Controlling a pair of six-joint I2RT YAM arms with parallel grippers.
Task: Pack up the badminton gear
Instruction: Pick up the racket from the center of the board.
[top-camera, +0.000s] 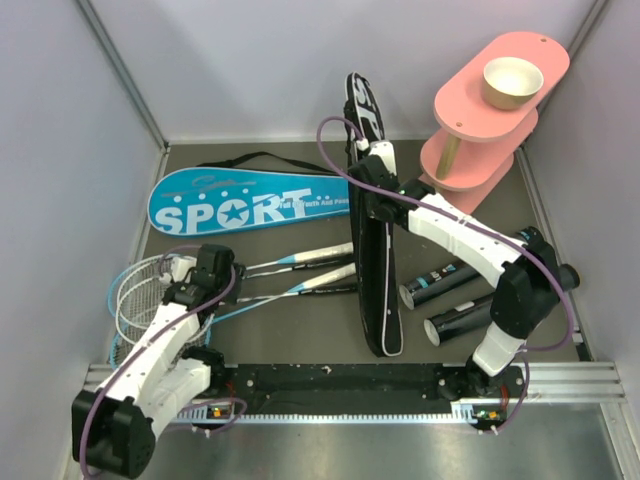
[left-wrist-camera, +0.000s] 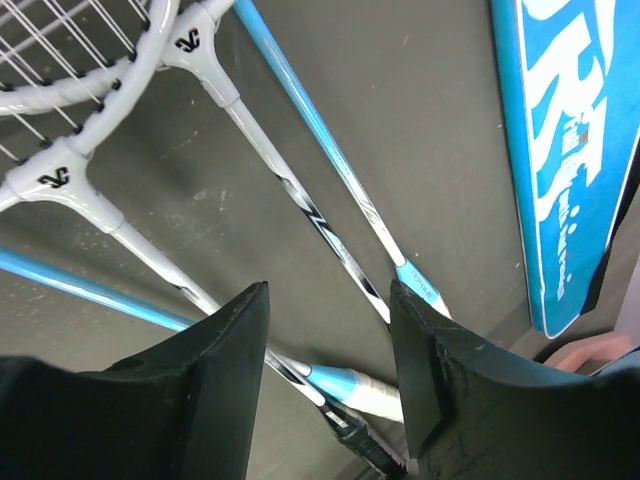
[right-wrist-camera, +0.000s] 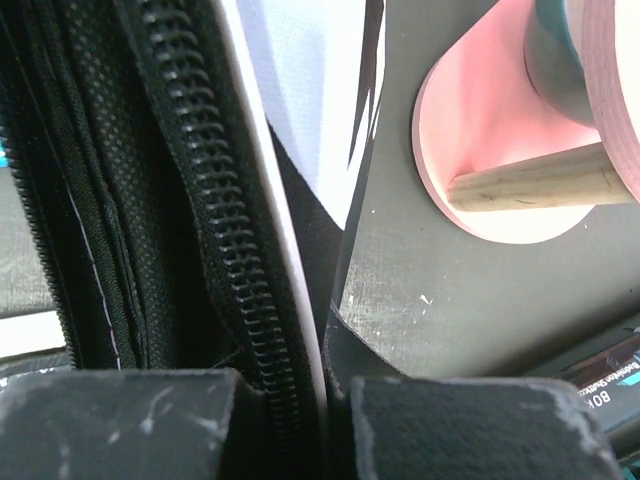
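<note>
The black racket bag (top-camera: 372, 290), white-lettered, stands on its long edge; left of it the blue racket bag (top-camera: 250, 205) lies flat, with two blue-and-white rackets (top-camera: 325, 253) pointing their handles toward it. Just right of it two black tubes (top-camera: 447, 284) lie on their sides, contents unseen, and a tan bowl (top-camera: 512, 82) tops the pink stand (top-camera: 478, 130) beyond. The right gripper (right-wrist-camera: 328, 378) is clenched on the black bag's zippered edge; the left gripper (left-wrist-camera: 328, 300) hangs with jaws apart astride the racket shafts, grasping nothing.

Robot lab test cell, plain pale panel walls (top-camera: 60, 150), aluminium corner posts (top-camera: 120, 72), slotted mounting rail (top-camera: 590, 378), dark tabletop (top-camera: 300, 328).
</note>
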